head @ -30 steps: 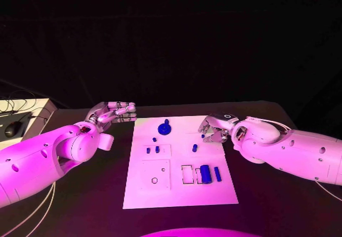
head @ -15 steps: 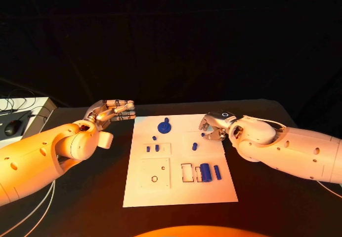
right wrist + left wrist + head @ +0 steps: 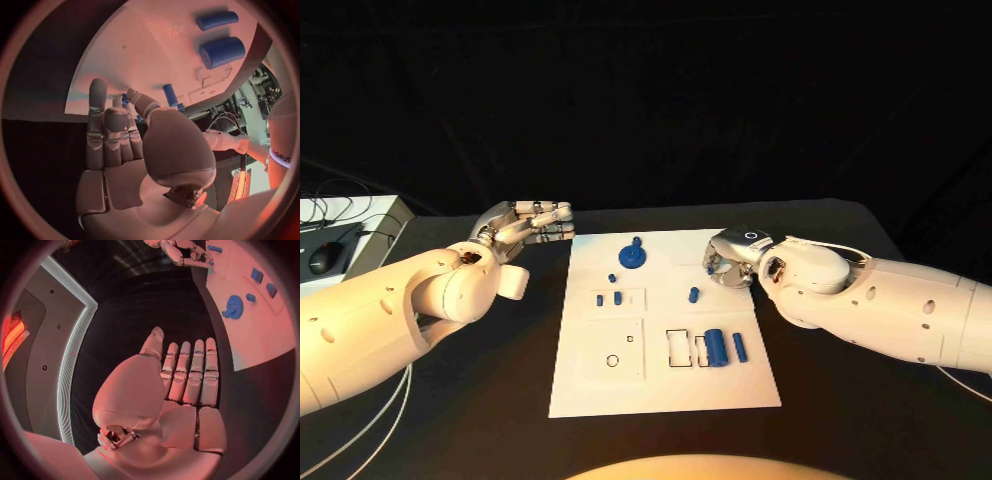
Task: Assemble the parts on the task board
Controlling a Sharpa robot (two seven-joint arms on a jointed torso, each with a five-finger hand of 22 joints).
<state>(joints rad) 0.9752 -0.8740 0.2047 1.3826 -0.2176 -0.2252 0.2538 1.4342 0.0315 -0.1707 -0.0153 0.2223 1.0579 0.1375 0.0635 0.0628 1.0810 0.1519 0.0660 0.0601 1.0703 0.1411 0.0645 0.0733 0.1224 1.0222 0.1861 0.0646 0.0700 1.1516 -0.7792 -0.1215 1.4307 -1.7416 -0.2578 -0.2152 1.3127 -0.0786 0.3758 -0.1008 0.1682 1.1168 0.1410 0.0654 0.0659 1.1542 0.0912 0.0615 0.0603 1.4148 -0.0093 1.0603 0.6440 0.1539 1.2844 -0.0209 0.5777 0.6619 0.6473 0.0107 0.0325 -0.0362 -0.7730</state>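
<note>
Head view is read from left to right. At the left, the left hand (image 3: 527, 224) is seen above the black table (image 3: 862, 400), beside the far left corner of the task board (image 3: 661, 390) and apart from it. Its fingers are stretched out side by side in the left wrist view, and nothing is held. On the task board, a round gear-like part (image 3: 632, 258) is seen near the far edge, small pegs (image 3: 609, 298) nearer the middle, 1 small peg (image 3: 694, 295) to their right, and a thick cylinder (image 3: 715, 347) with a slimmer bar (image 3: 740, 347) toward the near right. At the right, the right hand (image 3: 727, 260) is hung over the far right edge of the task board, fingers open, nothing gripped. The small peg lies near it and is judged the likely target. A risk is judged here: the peg could be knocked over or rolled off the task board by a fingertip if the hand is lowered off-centre, since the view of it is partly blocked by the hand.
</note>
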